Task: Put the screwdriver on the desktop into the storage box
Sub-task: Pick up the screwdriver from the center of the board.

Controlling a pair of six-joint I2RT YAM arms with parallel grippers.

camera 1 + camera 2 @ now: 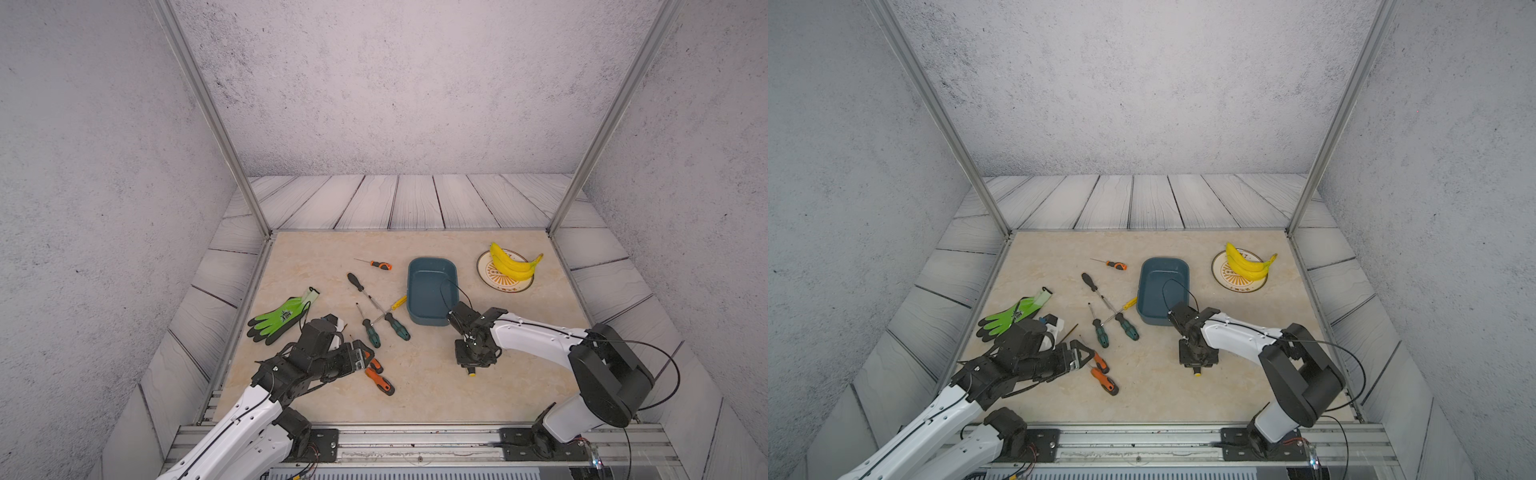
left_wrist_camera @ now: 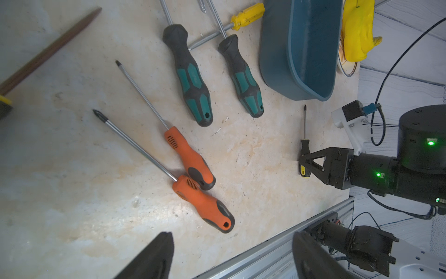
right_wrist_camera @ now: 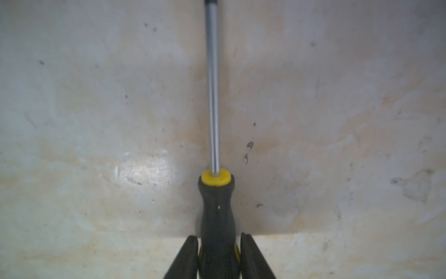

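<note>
A black screwdriver with yellow trim (image 3: 218, 212) lies flat on the beige desktop (image 1: 436, 386), its shaft pointing toward the teal storage box (image 1: 432, 319). My right gripper (image 3: 218, 238) reaches down over it, fingers pressed against both sides of its handle; in a top view only the yellow butt (image 1: 471, 374) shows below the gripper (image 1: 471, 365). The box sits empty just beyond. My left gripper (image 2: 231, 235) hovers open over bare desktop beside two orange screwdrivers (image 2: 200, 205). Two green-handled ones (image 1: 372, 332), a black one (image 1: 356, 282), a yellow one (image 1: 399, 302) and a small orange one (image 1: 380, 265) lie left of the box.
A green work glove (image 1: 282, 318) lies at the left edge behind my left arm. Bananas (image 1: 513, 264) rest on a round plate (image 1: 484, 280) at the back right. A wooden handle (image 2: 48, 50) lies near the left gripper. A metal rail (image 1: 415, 432) bounds the front.
</note>
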